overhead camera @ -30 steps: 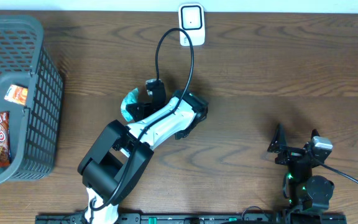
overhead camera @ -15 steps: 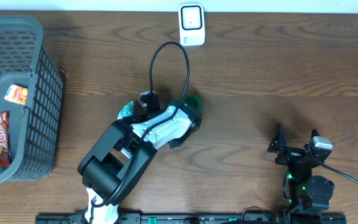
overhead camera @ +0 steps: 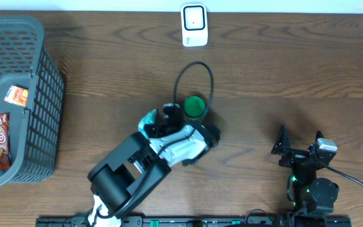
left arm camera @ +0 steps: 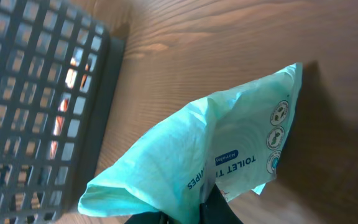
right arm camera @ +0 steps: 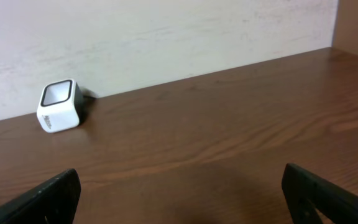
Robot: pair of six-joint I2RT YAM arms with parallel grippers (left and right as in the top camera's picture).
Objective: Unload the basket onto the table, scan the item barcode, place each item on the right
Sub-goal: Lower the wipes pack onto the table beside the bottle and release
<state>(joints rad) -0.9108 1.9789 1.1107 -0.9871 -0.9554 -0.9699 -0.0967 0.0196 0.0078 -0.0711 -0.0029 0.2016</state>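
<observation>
**Pack swung rightward, scanner not yet faced**

Since a second ago, the left gripper point(overhead camera: 159, 122) and its pack point(overhead camera: 149, 118) are shifted right and a little nearer the base. A green round thing point(overhead camera: 195, 106) is uncovered just beside the wrist; what it is cannot be told.

Nearest the base, the right gripper point(overhead camera: 282, 151) is parked at the table's point(overhead camera: 295, 75) near edge. Its jaws are spread wide with nothing between them, and it is judged to be kept clear of the working arm.

At mid-table the left jaws are clamped on one edge of the pack. The printed film is thus left hanging free, presumably so that a face can be turned to the reader. The pack is held above the wood, well apart from the scanner point(overhead camera: 194, 25), which stands at the far edge.

Only in the left wrist view are the pack's point(left arm camera: 229, 162) creased film and its "TOILET" lettering made out, with the fingers point(left arm camera: 188, 214) pinched below. No barcode is seen on that face. The basket point(left arm camera: 42, 93) is shown behind it.

Only from overhead is the gap between pack and scanner seen, along with snacks point(overhead camera: 0, 140) lying in the basket point(overhead camera: 43, 75).

From the right wrist the scanner point(right arm camera: 59, 106) is shown side-on against the wall, above the left fingertip of its own gripper point(right arm camera: 182, 196).
</observation>
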